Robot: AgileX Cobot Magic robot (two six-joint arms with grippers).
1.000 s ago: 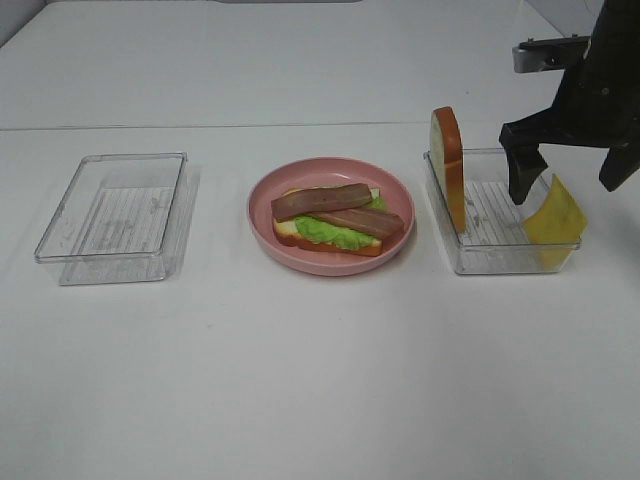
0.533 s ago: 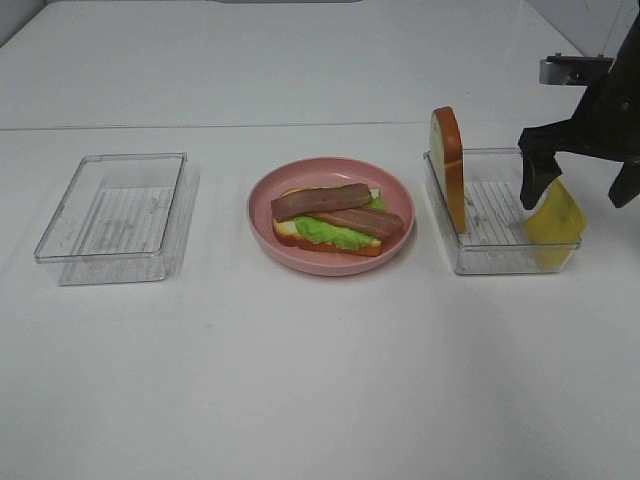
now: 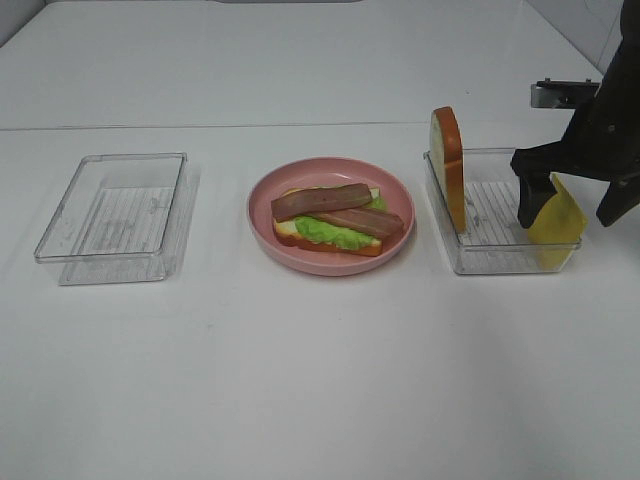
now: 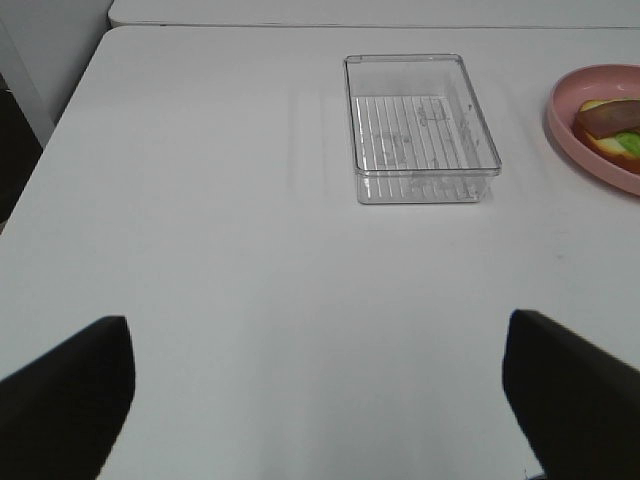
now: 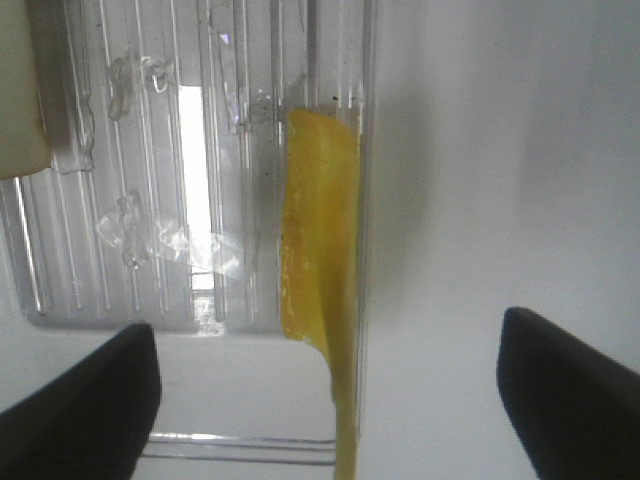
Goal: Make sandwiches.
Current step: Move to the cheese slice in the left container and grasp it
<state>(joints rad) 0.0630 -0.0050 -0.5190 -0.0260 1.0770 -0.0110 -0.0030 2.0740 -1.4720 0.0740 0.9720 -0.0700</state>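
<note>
On the pink plate (image 3: 330,266) lies the open sandwich: a bread slice (image 3: 288,232), green lettuce (image 3: 326,233) and two bacon strips (image 3: 322,200) on top. A second bread slice (image 3: 450,165) stands upright against the left wall of the right tray (image 3: 500,262). The yellow cheese square (image 3: 557,216) leans on that tray's right wall. My right gripper (image 3: 566,212) is open and straddles the cheese (image 5: 318,240), one finger inside the tray and one outside; in the right wrist view the gripper (image 5: 330,400) is wide apart and touches nothing. My left gripper (image 4: 320,400) is open over bare table.
An empty clear tray (image 3: 110,158) sits at the left of the table, also in the left wrist view as the tray (image 4: 420,190) beyond my left fingers. The pink plate's edge (image 4: 560,130) shows there too. White table all around.
My right gripper came down so its fingers stand either side of the cheese. Its jaws have narrowed slightly. Food and trays have not moved.
</note>
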